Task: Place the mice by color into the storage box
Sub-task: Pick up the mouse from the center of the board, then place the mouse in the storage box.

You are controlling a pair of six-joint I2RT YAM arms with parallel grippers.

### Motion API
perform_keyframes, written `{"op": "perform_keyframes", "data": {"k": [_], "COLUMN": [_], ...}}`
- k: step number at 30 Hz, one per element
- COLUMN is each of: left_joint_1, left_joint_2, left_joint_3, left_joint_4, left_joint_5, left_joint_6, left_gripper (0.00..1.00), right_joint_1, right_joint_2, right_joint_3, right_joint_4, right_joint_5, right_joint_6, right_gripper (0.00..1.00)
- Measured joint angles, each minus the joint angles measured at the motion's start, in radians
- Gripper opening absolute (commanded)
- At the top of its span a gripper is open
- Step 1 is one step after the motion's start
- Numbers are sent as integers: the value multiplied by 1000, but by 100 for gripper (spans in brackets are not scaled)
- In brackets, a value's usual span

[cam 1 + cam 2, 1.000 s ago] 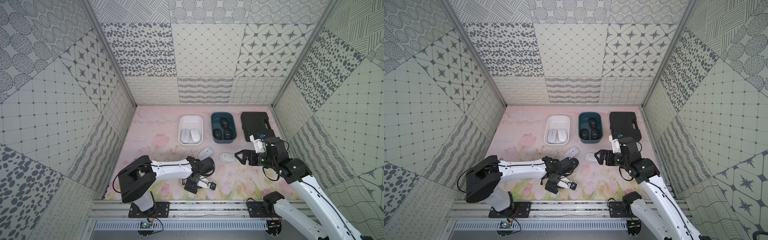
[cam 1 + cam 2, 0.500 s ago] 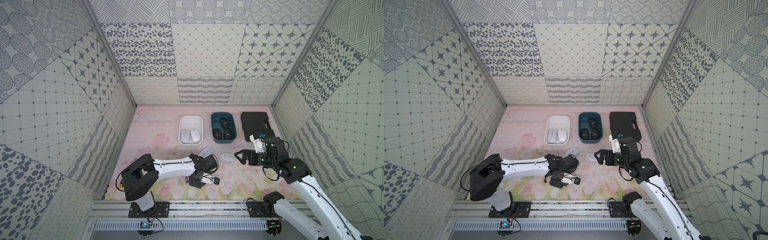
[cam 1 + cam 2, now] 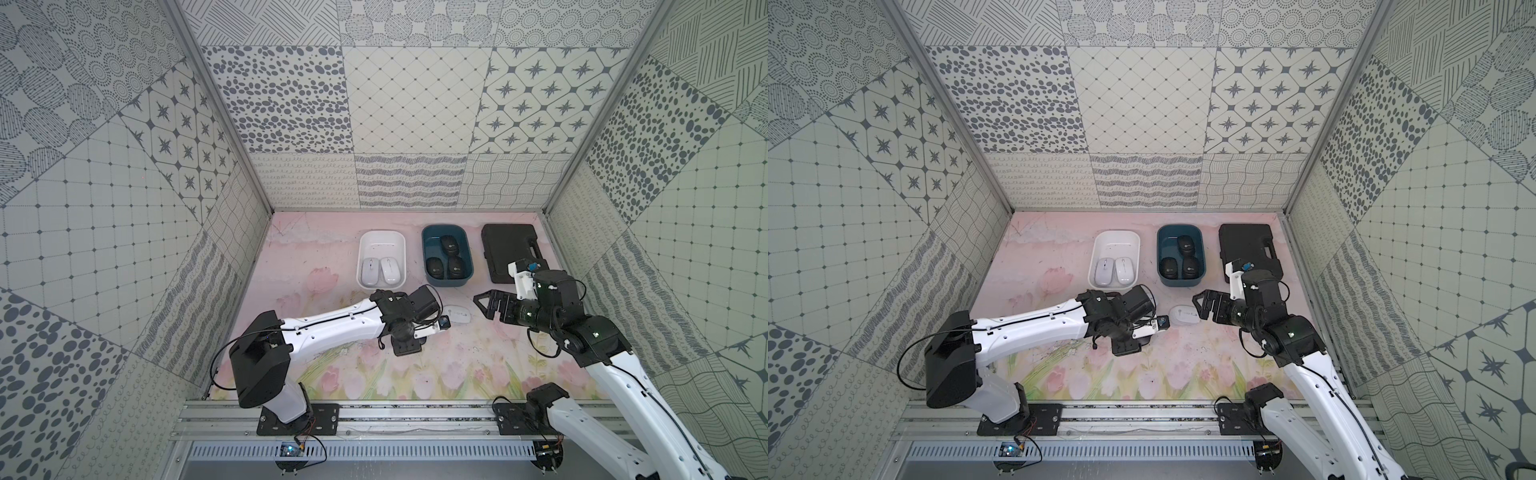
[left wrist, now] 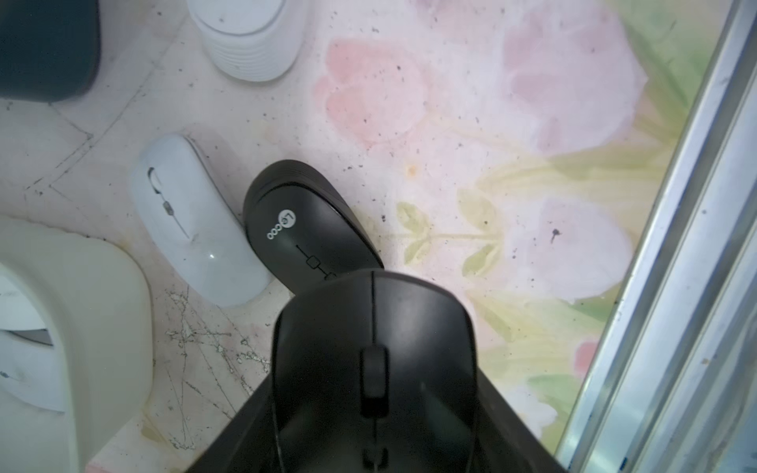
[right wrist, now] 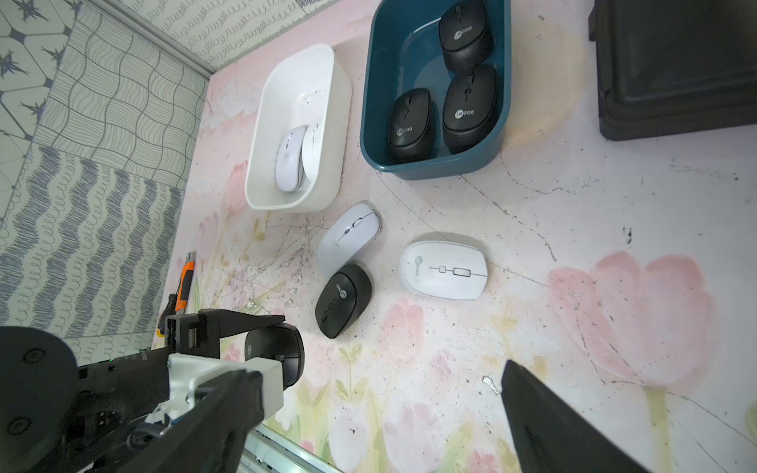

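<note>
My left gripper [image 3: 407,345] is shut on a black mouse [image 4: 372,368], low over the flowered mat; in the right wrist view that mouse [image 5: 274,354] sits between its fingers. Just beyond it lie a black mouse [image 5: 343,301] and a white mouse [image 5: 348,237], touching each other. Another white mouse [image 3: 457,313] lies in front of my right gripper [image 3: 484,305], which hangs open and empty. The white storage box [image 3: 360,257] holds two white mice. The teal storage box [image 3: 424,249] holds three black mice.
A black hard case [image 3: 509,249] lies at the back right, beside the teal box. An orange and black tool [image 5: 186,282] lies near the left wall. Metal rails [image 3: 374,415] run along the front edge. Patterned walls close in three sides.
The left gripper's jaws have narrowed onto the black mouse, and its wrist has turned and shifted slightly right. The right arm has shifted slightly back and to the right.
</note>
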Motion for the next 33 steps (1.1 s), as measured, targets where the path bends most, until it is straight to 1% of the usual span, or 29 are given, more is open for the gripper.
{"op": "perform_keyframes", "data": {"k": [5,9,10,11,12,18,24,30,33], "left_joint_1": [60,129,143,155,165,218,274,318,338], "left_joint_2": [48,109,127,149,174,373,565,734,793], "left_joint_3": [150,315,357,403,454,761,1005,1219,1286], "left_joint_4": [-70,-125,-136,-151,-169,-257,-309,-341,-346], "left_joint_5": [42,101,114,126,138,203,253,289,299], "left_joint_6": [-150,-288,-320,-352,-383,-544,-676,-780,-820], "left_gripper": [37,41,41,39,37,35,35,35,35], "right_joint_1": [-4,-5,-5,-5,-6,-11,-20,-42,-53], "right_joint_2": [0,-1,-2,-5,-11,-29,-25,35,70], "right_joint_3": [30,42,44,45,45,44,-12,-69,-74], "right_joint_4": [-1,-8,-9,-10,-12,-18,-3,77,113], "right_joint_5": [22,39,43,48,53,82,119,106,92], "right_joint_6": [19,27,29,31,35,59,99,132,134], "right_gripper": [99,99,99,99,99,99,99,99,99]}}
